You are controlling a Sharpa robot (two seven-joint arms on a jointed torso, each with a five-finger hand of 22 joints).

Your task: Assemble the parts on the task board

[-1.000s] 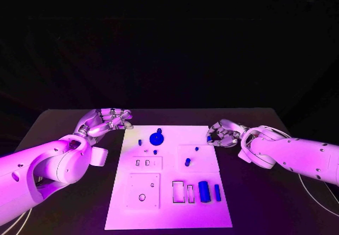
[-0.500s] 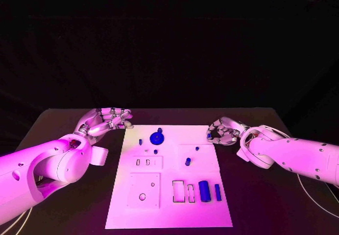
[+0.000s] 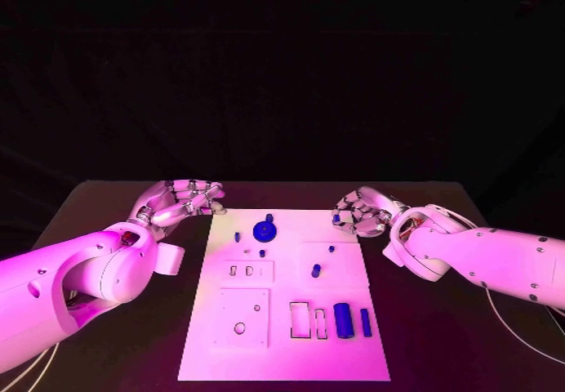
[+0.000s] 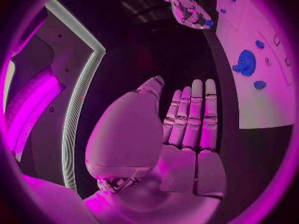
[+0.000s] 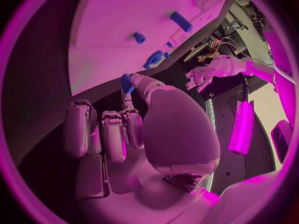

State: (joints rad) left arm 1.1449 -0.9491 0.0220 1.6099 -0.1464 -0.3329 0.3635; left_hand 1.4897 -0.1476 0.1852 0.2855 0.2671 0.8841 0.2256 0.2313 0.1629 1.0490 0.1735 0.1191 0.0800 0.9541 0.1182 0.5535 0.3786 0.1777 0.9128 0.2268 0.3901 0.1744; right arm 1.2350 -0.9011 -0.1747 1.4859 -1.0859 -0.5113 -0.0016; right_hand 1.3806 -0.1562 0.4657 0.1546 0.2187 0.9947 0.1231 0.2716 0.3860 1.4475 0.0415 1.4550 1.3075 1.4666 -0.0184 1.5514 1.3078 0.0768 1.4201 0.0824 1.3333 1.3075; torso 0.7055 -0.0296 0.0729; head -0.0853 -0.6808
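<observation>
At the far right corner of the task board, the right robot hand hovers, pinching a small blue part between thumb and a fingertip while the other fingers lie curled alongside. My read: a part this small leaves little to grip, so it is carried at the fingertips, with its lower end left free for seating.

- The part held shows as a blue sliver at the fingertips in the head view, just inside the board's far right corner, not touching the board.
- Left robot hand: off the board's far left corner, holding nothing. Left wrist view has the fingers straight and side by side, thumb set apart. Likely parked clear so the right arm has the board to itself.
- Nearest the right hand on the board: a small blue peg. A round blue disc part sits toward the far end, with small blue pegs dotted around it.
- Farther from both hands, at the robot's end of the board: a blue bar with a thinner blue strip just beside it, next to pale rectangular slots, presumably the seats for such pieces.
- No brand, label or writing can be read on board, parts or hands.
</observation>
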